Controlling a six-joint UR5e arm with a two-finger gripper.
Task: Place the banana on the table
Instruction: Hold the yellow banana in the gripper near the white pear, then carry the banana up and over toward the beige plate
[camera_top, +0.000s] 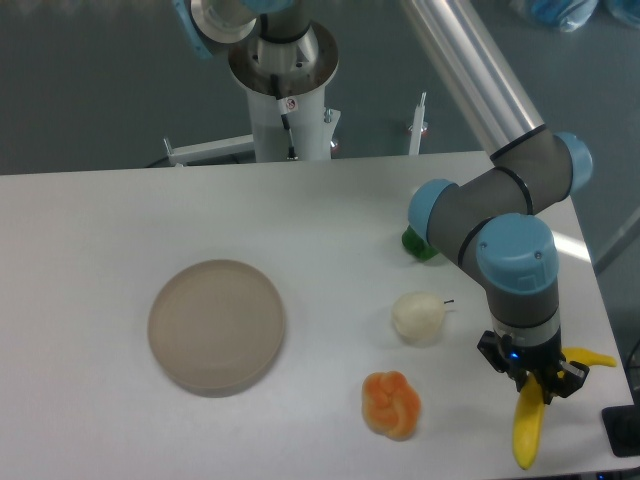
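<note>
Claw (535, 385) clamped on banana (527, 432); banana hangs below claw, tip down, near table (100, 230) right-front edge.

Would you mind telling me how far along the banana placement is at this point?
Done: the hand is closed on the banana, near the table's right front corner. In hand: holding it low there; whether it touches the surface is unclear. Left: releasing it and backing away.

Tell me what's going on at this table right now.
The UR5e arm's tool is at the table's right front corner, closed on the yellow banana, which hangs down from it. Whether the banana touches the tabletop is unclear. The whitish pear-like fruit and lumpy orange fruit lie nearby, and the round plate sits empty to the left.
</note>
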